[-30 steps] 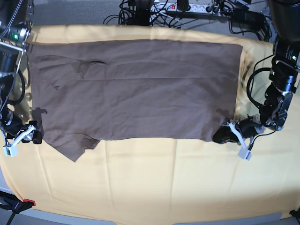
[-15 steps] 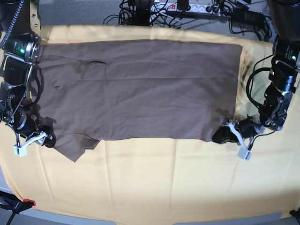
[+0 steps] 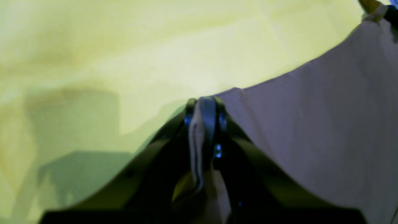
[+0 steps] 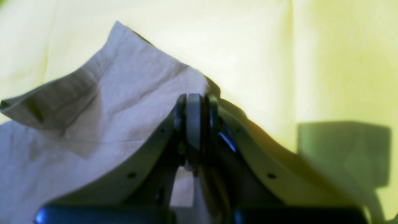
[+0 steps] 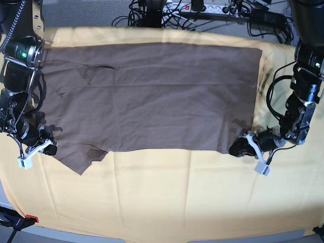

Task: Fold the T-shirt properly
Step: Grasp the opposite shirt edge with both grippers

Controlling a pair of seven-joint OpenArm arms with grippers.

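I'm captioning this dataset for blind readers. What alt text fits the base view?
A brown T-shirt lies spread flat on a yellow cloth, seen from above. The right gripper pinches its near corner at the view's left, and the left gripper pinches the near corner at the view's right.

t-shirt [image 3: 326,124] blurred and edge-cut in both wrist views
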